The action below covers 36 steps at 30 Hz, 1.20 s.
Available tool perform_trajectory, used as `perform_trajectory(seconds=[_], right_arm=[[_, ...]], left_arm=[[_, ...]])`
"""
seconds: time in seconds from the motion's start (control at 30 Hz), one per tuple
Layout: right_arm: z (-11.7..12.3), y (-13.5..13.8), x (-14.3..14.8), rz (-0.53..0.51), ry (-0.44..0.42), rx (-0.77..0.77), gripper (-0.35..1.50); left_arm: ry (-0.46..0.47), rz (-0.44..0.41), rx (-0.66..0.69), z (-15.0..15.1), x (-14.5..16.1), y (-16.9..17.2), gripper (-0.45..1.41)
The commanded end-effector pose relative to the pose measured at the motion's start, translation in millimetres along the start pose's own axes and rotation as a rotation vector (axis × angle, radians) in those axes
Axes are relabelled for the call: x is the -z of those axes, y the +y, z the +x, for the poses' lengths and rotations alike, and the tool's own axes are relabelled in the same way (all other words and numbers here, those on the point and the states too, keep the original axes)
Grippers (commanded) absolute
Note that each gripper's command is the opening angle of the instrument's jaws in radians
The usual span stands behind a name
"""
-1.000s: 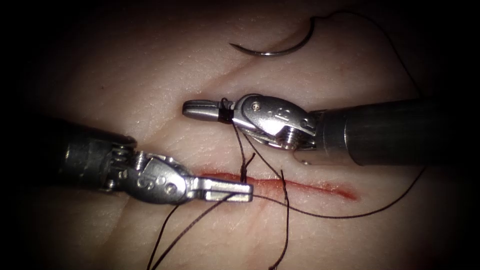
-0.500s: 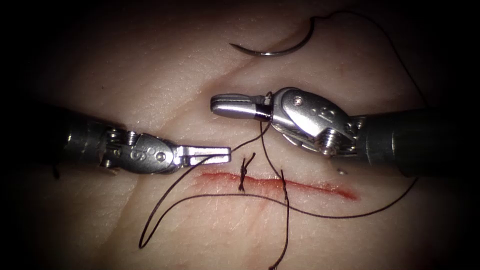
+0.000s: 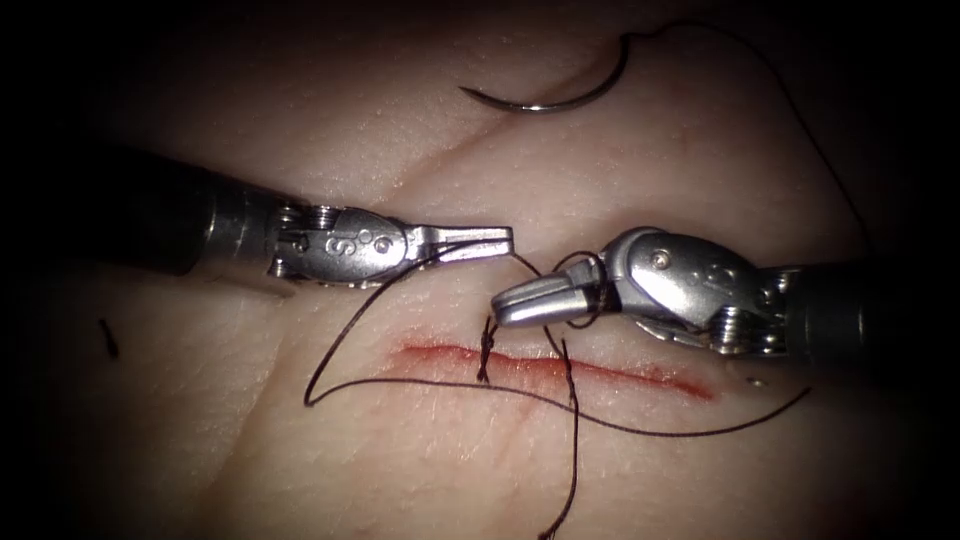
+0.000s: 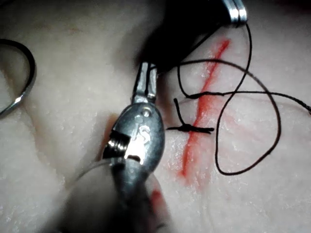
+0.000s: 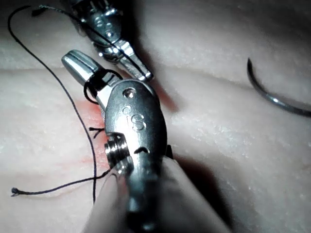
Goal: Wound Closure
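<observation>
On the pork-belly tissue (image 3: 300,140), the left tool (image 3: 478,240) has risen over the past second from the cut (image 3: 560,368) to the far side of it, its jaws pressed together on the thread (image 3: 340,345). The right tool (image 3: 530,300) has swung down toward the cut; its jaws look pressed together, with turns of thread wrapped around them, though whether they pinch anything between them cannot be told. From the left tool's tip a short run of thread crosses to those wraps. A longer strand curves away from the left tool toward the tissue's left side, doubles back and runs along just below the cut toward the right edge.

The curved needle (image 3: 548,98) lies free on the tissue near its far edge, well apart from both tools, not in the tissue, its thread trailing from its blunt end toward the right edge. A tied stitch (image 3: 487,350) with short tails sits across the cut's left part, and another strand (image 3: 572,440) crosses the cut further right.

The thread looks light and limp, likely to slip or fray if pinched hard. The needle, stiff and smooth, would best be held along its body, away from the point.
</observation>
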Motion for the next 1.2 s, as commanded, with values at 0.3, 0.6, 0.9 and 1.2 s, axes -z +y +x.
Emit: perform_trajectory(seconds=[0.3, 0.6, 0.9, 1.2], right_arm=[[-4.0, -3.0, -3.8, 0.258, -0.26, 0.023, -0.18], [-6.7, -4.7, -4.6, 0.372, -0.385, -0.007, 0.47], [-6.7, -6.4, -3.7, 0.451, -0.476, -0.043, 0.94], [-8.9, -7.6, -3.7, 0.518, -0.586, -0.057, 0.64]], left_arm=[[-0.014, -0.038, 0.001, -1.7, -2.0, 2.5, -0.45], [-0.03, -0.052, 0.004, -1.4, -2.6, 3.7, -0.45], [-0.03, -0.053, 0.005, -1.2, -2.5, 3.8, -0.45], [-0.032, -0.061, 0.009, -1.1, -2.1, 4.5, -0.45]])
